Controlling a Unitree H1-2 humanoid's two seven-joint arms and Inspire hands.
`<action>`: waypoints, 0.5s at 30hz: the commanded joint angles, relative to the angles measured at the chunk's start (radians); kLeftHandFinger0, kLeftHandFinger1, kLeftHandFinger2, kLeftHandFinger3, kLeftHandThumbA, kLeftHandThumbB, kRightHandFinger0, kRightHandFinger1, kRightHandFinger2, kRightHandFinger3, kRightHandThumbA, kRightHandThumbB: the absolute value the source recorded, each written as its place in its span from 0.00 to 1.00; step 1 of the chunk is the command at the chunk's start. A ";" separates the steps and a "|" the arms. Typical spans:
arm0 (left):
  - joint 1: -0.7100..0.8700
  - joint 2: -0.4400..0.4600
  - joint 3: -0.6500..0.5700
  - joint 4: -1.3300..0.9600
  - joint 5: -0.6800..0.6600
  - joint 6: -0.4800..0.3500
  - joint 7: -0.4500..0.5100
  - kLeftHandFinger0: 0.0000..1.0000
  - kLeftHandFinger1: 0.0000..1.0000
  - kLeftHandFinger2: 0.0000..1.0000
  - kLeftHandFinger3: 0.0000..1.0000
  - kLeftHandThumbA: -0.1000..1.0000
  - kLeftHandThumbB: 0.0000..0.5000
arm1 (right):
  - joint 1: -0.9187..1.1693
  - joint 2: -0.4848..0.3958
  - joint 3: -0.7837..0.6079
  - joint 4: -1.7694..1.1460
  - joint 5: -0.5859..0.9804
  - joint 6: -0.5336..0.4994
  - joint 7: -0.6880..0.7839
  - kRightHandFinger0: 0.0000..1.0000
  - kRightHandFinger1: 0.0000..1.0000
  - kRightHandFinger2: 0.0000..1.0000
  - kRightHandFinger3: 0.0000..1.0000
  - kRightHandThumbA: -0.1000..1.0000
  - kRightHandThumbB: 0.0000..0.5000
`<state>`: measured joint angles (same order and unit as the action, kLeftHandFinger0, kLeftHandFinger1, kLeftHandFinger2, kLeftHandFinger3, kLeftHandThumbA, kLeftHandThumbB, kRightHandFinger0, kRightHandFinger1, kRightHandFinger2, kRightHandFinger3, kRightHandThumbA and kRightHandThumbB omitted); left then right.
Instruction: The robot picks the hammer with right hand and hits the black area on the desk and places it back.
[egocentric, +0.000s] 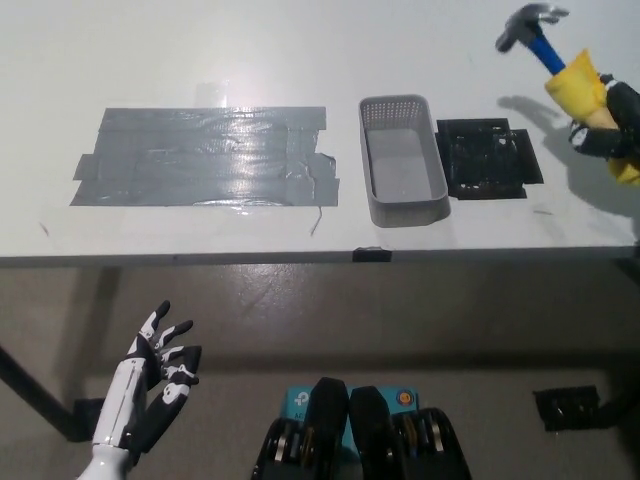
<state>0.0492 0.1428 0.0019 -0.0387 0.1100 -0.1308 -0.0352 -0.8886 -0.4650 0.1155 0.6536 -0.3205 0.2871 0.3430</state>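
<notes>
Hammer (545, 45) is raised over the desk's (200, 60) far right corner, its metal head up and away from the black area (490, 160) beside the grey basket (402, 160); likely head-heavy and stiff, best gripped low on the yellow handle. Right hand (610, 125), at the right edge, is closed around that handle. Left hand (160, 365) rests below the desk's near edge, fingers spread, holding nothing.

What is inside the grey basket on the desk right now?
The grey basket shows only its bare floor; nothing lies in it. The hammer is up in the right hand, off to the basket's right. No part of the floor is covered.
</notes>
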 joint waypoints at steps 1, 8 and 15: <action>-0.027 0.027 -0.008 -0.047 0.007 -0.032 -0.019 0.49 0.70 0.85 1.00 0.72 0.00 | -0.180 -0.228 0.150 -0.276 0.098 0.094 0.528 0.27 0.77 1.00 1.00 0.00 0.26; -0.032 0.025 -0.008 -0.043 0.008 -0.038 -0.016 0.48 0.69 0.85 1.00 0.74 0.00 | -0.164 -0.226 0.185 -0.254 0.094 0.055 0.550 0.14 0.62 0.91 0.94 0.00 0.25; -0.035 0.025 -0.006 -0.037 0.016 -0.048 -0.010 0.47 0.70 0.86 1.00 0.76 0.00 | -0.156 -0.219 0.236 -0.250 0.044 0.027 0.543 0.09 0.54 0.77 0.70 0.00 0.27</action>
<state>0.0402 0.1436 0.0017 -0.0389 0.1105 -0.1313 -0.0353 -0.8910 -0.5831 0.3221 0.5306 -0.3155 0.3283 0.6795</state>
